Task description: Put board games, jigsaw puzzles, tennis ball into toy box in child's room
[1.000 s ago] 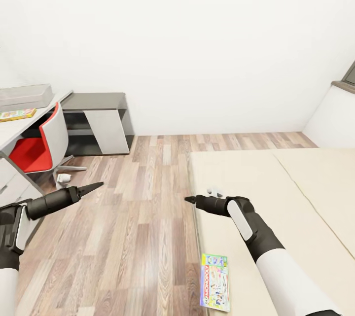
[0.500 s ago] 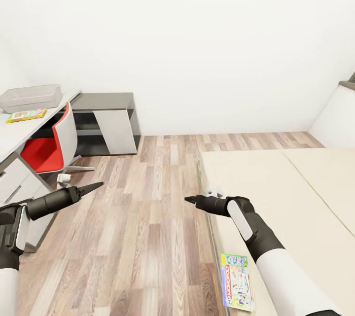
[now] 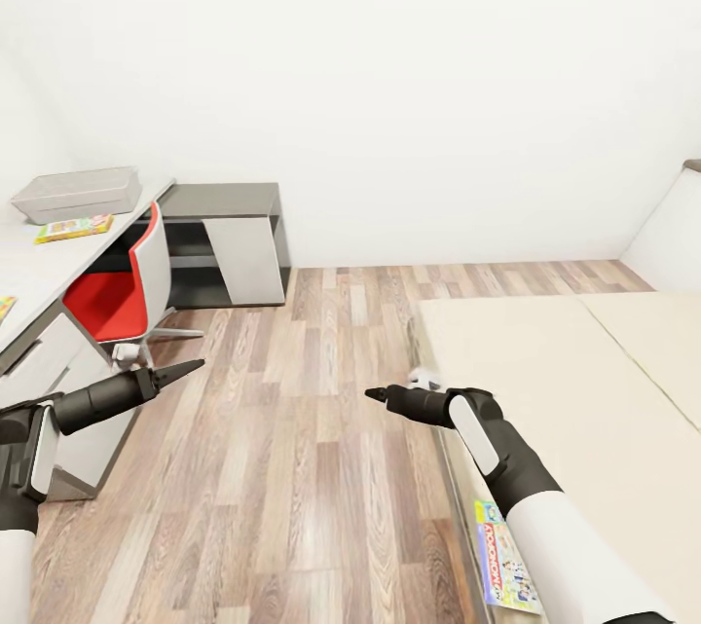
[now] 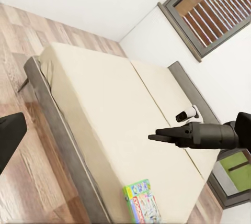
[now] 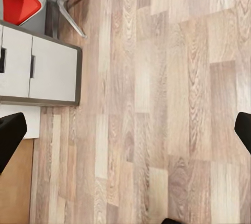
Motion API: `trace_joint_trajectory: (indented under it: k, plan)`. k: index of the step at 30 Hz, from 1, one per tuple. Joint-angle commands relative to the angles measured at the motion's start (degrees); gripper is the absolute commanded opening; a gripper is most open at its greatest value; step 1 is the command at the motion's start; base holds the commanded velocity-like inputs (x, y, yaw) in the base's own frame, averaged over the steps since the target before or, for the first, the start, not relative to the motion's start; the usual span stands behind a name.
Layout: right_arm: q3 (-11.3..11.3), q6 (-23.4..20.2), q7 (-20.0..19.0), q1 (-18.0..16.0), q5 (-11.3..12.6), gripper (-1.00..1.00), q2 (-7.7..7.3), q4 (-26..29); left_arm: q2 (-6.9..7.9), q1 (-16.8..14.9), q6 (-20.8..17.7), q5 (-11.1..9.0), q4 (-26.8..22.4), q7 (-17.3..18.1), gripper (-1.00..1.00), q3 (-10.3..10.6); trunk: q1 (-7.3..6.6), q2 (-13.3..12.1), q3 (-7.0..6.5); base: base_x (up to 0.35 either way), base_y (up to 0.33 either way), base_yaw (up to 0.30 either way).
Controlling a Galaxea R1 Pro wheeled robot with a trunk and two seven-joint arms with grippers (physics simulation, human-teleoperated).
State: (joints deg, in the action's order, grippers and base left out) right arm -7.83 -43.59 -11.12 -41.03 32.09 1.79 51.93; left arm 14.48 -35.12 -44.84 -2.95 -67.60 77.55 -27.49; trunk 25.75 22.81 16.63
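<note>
The right gripper (image 3: 375, 394) hangs over the wood-plank floor (image 3: 312, 468) just beside the bed and holds nothing. From the head and from the left wrist camera its black fingers taper to one point, but its own camera shows a dark finger (image 5: 10, 135) at each border with bare floor between, so I cannot tell how far it is open. The left gripper (image 3: 190, 368) is also empty, and its opening I cannot tell either. Behind the right forearm, a flat white-and-green board game box (image 3: 506, 570) lies on the beige sheet of the low dark-framed bed (image 3: 584, 381), very close to the near edge. Here is the first risk: if the arm comes down from the side, it may push the thin box over the edge, or press it into the sheet, so the fingers find no edge to catch. The base is also near the bed frame and could bump it while turning. Well apart, on the long white table (image 3: 39, 264), stand the shallow light-grey toy box (image 3: 78, 193) and, just beside it, a green-yellow-red game box (image 3: 73, 229). The red-seated chair (image 3: 107, 298) sits pushed in at the table – a carried box held loosely could strike it or slip out on the way
</note>
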Motion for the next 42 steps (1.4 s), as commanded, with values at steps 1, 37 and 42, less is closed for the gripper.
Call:
trace_joint_trajectory:
  k: [1,37,42]
  plan:
    - [0.1,0.6,-0.2,-0.1,-0.3,1.0,-0.01,0.0,0.02,0.0,-0.6,-0.1,0.0,0.1,1.0,0.0,0.03,0.1,0.1,0.0,0.289,0.0]
    - [0.1,1.2,-0.3,-0.1,0.4,1.0,0.06,-0.1,0.02,0.0,-0.6,-0.1,0.0,0.1,1.0,0.0,0.03,0.1,0.1,0.0,0.289,-0.058]
    - [0.1,1.2,-0.3,0.0,0.4,1.0,0.06,-0.1,0.02,0.0,-0.6,-0.1,0.0,0.1,1.0,0.0,0.03,0.1,0.1,0.0,0.263,-0.266]
